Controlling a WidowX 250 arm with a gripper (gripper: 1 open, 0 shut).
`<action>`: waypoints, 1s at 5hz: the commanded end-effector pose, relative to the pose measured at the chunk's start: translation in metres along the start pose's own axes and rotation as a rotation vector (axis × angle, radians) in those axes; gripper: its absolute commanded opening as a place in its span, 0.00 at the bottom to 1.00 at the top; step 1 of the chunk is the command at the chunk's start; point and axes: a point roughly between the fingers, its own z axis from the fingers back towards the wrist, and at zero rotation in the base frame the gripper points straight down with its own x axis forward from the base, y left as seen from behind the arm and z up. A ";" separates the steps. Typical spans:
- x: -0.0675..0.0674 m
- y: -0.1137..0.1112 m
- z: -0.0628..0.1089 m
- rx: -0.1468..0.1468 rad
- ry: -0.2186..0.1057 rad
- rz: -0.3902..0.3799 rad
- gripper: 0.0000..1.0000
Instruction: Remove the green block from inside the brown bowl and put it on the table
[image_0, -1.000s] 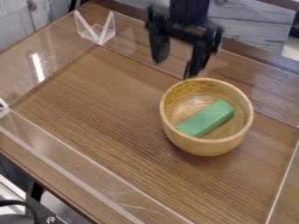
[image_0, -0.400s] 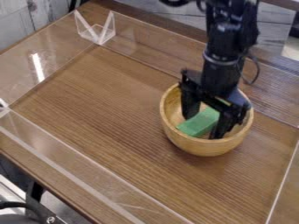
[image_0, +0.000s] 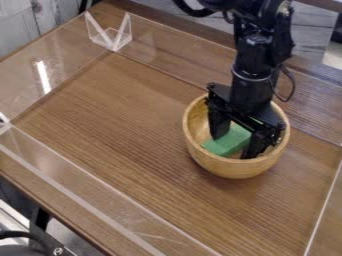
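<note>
The black gripper (image_0: 242, 126) reaches straight down into the round light-brown wooden bowl (image_0: 201, 145), jaws wide open and holding nothing, straddling the flat green rectangular block (image_0: 226, 142). Close squarely across its narrow sides, then lift clear before moving to the wood-grain worktop (image_0: 107, 130).

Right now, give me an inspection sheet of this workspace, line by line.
Surface: wood-grain table, bare apart from the bowl.
Job's things: green block lies inside the brown bowl, not yet lifted.
Clutter: nothing seen.
Grippers: gripper points down into the bowl, jaws open, straddling the block.
Cables: dark cable hangs beside the arm.
Surroundings: clear acrylic walls around the table; a clear bracket at the far corner.
</note>
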 end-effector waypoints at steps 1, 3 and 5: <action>0.003 0.004 -0.002 -0.009 -0.025 0.003 1.00; 0.003 0.004 -0.010 -0.020 -0.026 0.015 0.00; 0.000 0.001 -0.008 -0.038 -0.012 0.024 0.00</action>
